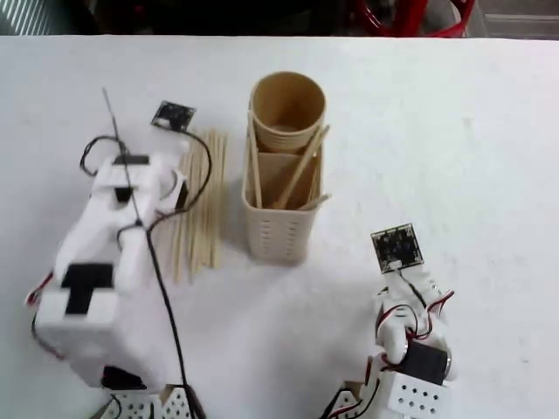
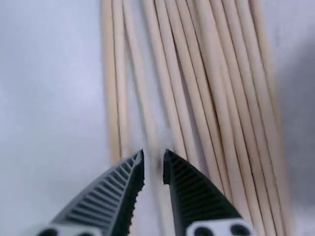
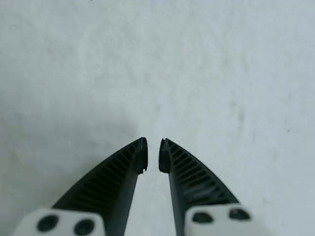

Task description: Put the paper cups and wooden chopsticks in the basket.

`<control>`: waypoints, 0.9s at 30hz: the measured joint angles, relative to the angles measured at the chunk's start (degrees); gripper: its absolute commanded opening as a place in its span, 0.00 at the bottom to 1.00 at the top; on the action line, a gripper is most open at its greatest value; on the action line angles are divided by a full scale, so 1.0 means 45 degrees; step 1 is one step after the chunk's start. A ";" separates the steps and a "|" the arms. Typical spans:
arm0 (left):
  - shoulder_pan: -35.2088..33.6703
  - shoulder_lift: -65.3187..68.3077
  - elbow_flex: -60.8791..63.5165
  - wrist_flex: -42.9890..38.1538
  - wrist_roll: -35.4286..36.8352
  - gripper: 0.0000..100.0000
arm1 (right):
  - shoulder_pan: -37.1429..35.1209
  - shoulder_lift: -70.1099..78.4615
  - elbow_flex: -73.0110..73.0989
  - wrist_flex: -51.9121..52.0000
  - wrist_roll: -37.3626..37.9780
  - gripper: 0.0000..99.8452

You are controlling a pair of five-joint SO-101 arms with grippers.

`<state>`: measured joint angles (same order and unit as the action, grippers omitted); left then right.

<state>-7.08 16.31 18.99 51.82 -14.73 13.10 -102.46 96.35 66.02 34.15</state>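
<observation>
The wooden chopsticks [image 1: 199, 196] lie fanned on the table just left of the basket [image 1: 279, 231], which already holds paper cups [image 1: 288, 105] and a few sticks. The left gripper [image 2: 153, 162] sits over the pile, jaws nearly together, one stick in line with the slit; whether it is pinched is unclear. The right gripper [image 3: 152, 155] rests nearly closed and empty. Judged: picking up sticks; next a firm pinch, lift, carry to the basket

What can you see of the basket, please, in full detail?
The basket is a cream, plastic-looking rectangular bin with perforated lower walls and a divider making two compartments. It stands upright on the white table. A paper cup sits in the far compartment; a few chopsticks lean inside, poking above the rim.
</observation>
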 measured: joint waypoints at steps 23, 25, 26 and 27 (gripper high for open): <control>0.0586 -0.2208 -0.3165 0.3614 0.1114 0.02 | 0.0000 0.0000 0.0000 0.0000 0.0000 0.06; 0.1094 -0.3790 -0.2891 0.3634 0.1563 0.02 | 0.0000 0.0000 0.0000 0.0000 0.0000 0.06; 0.1407 -0.4650 -0.2852 0.3634 0.1758 0.02 | 0.0000 0.0000 0.0000 0.0000 0.0000 0.06; 0.1758 -0.5451 -0.2852 0.3634 0.1856 0.02 | 0.0000 0.0000 0.0000 0.0000 0.0000 0.06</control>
<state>0.84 -8.22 6.15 68.18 -6.37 13.10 -102.46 96.35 66.02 34.15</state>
